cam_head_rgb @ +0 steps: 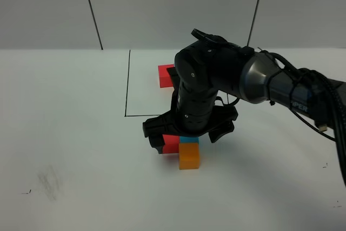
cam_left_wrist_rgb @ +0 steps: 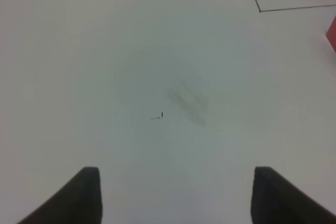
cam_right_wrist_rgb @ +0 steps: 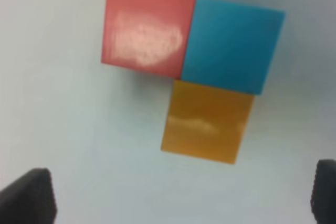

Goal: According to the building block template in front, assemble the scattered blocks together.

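The red cube [cam_right_wrist_rgb: 147, 27], light blue cube [cam_right_wrist_rgb: 231, 43] and orange cube [cam_right_wrist_rgb: 207, 119] lie flat, touching in an L directly beneath the wide-open right gripper [cam_head_rgb: 189, 131]: red beside blue, orange below blue. Beyond that gripper, the building block template [cam_head_rgb: 165, 76] shows only its red cube inside the black outline.

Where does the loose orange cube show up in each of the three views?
Exterior high: orange cube sits below centre, in front of the right end effector, nearer the camera than the blue cube.
Left wrist: not in view; the orange bit at the top right corner lies inside the black outline, so it belongs to the template.
Right wrist: orange cube centre frame, touching the blue cube.
Shared landmark: red cube beside the blue one.
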